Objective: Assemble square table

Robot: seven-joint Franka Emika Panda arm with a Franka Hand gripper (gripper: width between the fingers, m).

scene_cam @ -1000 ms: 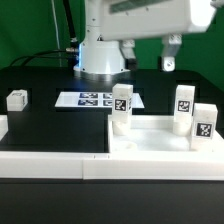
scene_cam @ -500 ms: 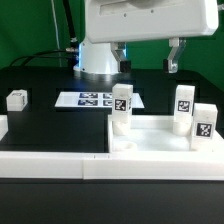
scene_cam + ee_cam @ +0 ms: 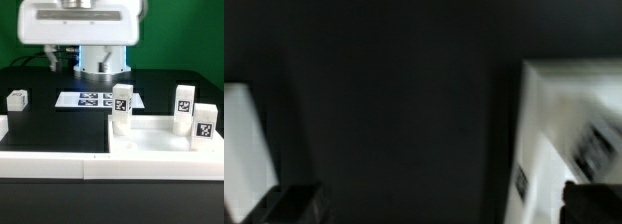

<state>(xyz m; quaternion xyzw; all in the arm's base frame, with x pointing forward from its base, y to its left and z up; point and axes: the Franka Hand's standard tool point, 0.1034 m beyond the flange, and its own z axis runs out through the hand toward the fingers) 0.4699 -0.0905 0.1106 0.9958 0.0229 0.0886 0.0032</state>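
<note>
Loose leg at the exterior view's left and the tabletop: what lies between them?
In the exterior view, the marker board lies between the loose leg and the tabletop, set slightly farther back; around it there is only black table.

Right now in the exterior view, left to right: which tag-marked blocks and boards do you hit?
Lone leg on the table → marker board → leg standing on the tabletop's far-left corner → upright leg → rightmost leg.
</note>
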